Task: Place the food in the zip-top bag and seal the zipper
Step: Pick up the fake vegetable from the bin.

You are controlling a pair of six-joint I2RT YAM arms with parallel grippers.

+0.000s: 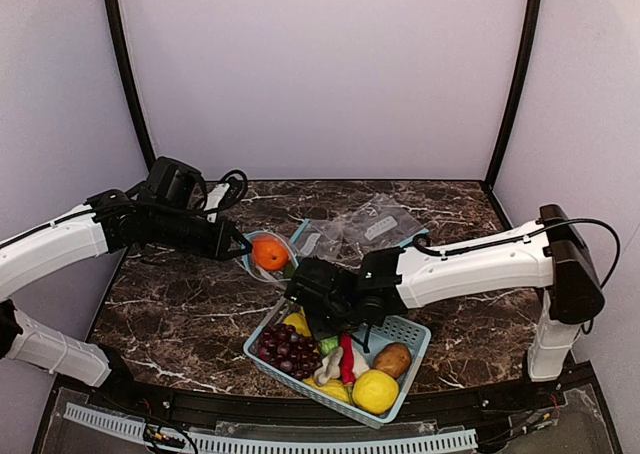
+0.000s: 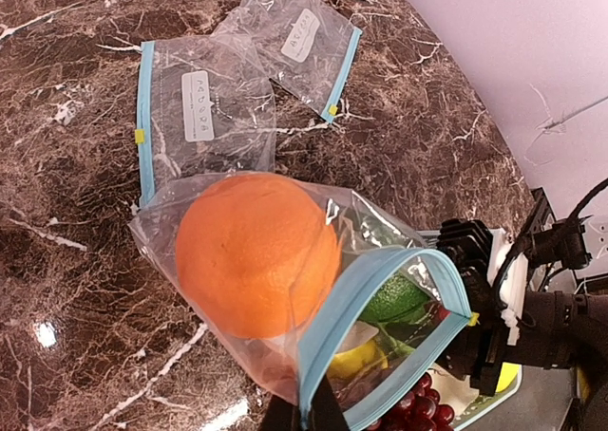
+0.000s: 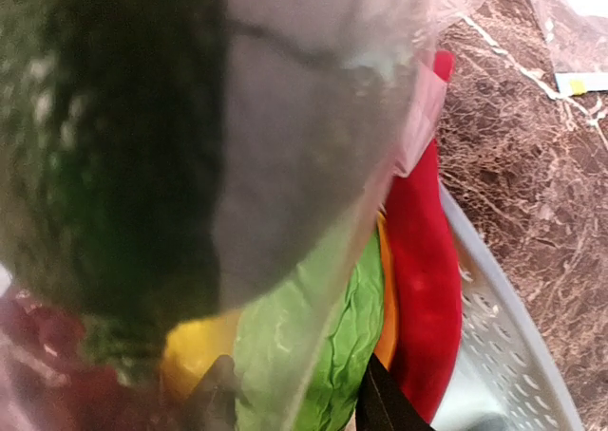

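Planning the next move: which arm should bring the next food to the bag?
Right. The right pincer hangs over the basket beside the zip-top bag; the left pincer is busy holding that bag, orange inside.

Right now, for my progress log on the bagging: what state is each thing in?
zip-top bag: held, mouth open.
zipper: unsealed.
orange: inside the bag.
avocado: behind clear plastic; in or out of the bag unclear.
left gripper: shut on the bag's edge.
right gripper: partly open; whether opening, closing or still unclear.
spare bags: flat, empty.
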